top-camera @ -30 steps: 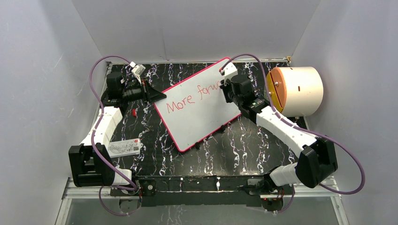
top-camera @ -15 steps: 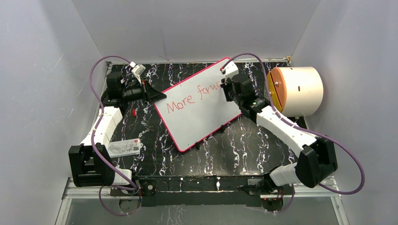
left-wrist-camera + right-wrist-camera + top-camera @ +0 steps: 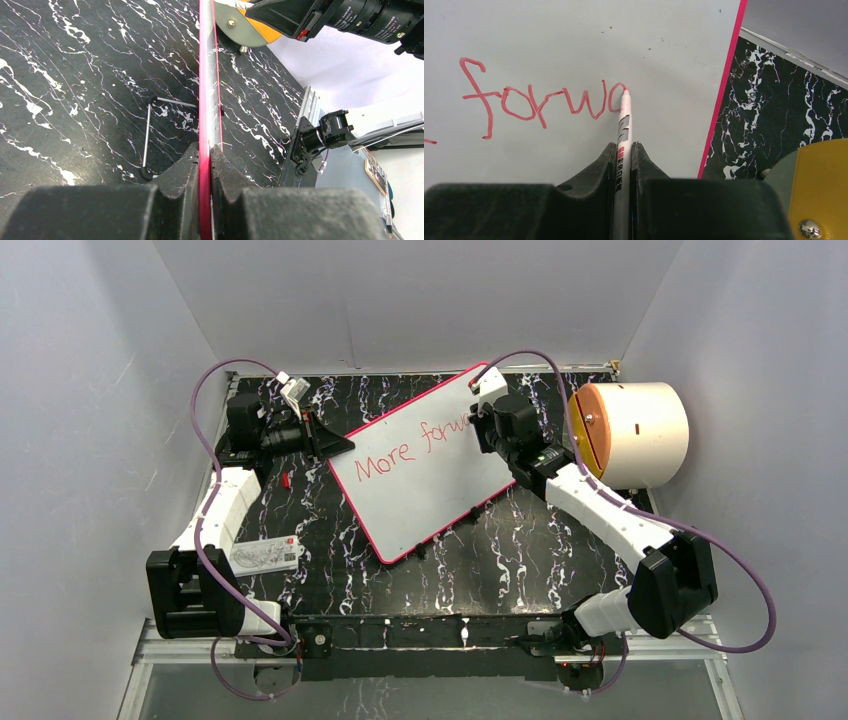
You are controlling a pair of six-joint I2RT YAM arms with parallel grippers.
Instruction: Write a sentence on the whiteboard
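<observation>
My left fingers (image 3: 191,162) are clamping the board's (image 3: 420,495) left corner; right fingers (image 3: 609,161) are gripping the pen (image 3: 624,125), bare white lying toward the far-right rim.

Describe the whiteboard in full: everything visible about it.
The whiteboard is a smooth white rectangle with rounded corners and a thin red-pink rim, turned askew over the black marbled table. It bears red handwriting reading "More forw" plus a part-formed letter. The left gripper is shut on its left edge. The white marker, held in the right gripper, touches its surface at that last letter.
</observation>
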